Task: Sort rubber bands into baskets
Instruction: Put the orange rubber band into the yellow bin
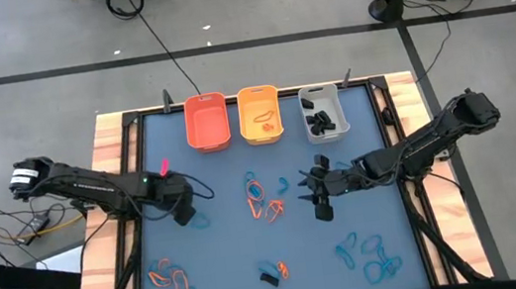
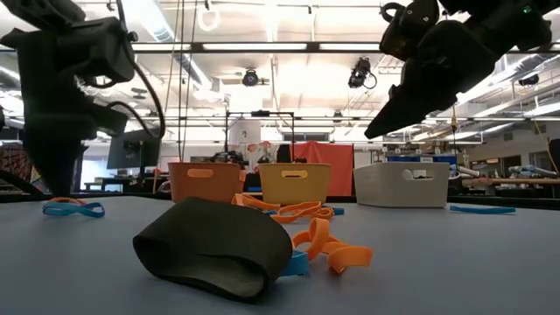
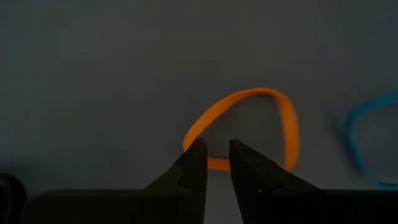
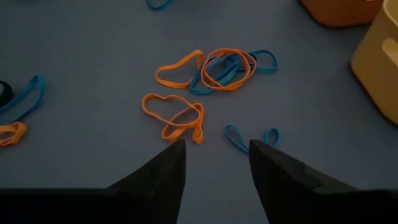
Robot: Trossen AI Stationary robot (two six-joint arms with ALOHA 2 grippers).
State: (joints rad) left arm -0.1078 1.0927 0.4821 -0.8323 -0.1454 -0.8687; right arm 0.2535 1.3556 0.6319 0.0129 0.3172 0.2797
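From above, three baskets stand in a row at the far edge of the bench (image 1: 143, 180): the orange basket (image 1: 206, 121), empty as far as can be seen, the yellow basket (image 1: 259, 114) with an orange loop or two inside, and the grey basket (image 1: 323, 112) holding several black bands (their exact count is hard to make out). Loose rubber bands lie in four groups: a mixed tangle (image 1: 263, 196) at the centre, another at the near left (image 1: 170, 276), blue ones at the near right (image 1: 372, 254), and a black one with an orange one at the near middle (image 1: 273, 273). The left gripper (image 1: 185, 212) sits low over the bench left of centre; the right gripper (image 1: 317, 197) hovers right of the centre tangle. In the low view a black band (image 2: 214, 248) fills the foreground, hiding part of the orange bands behind it. The left wrist view shows narrowly parted jaws touching or just above an orange band (image 3: 249, 124) lying flat, a blue band (image 3: 373, 140) cut off at the edge. The right wrist view shows jaws standing open, empty, above a small blue band (image 4: 252, 137).
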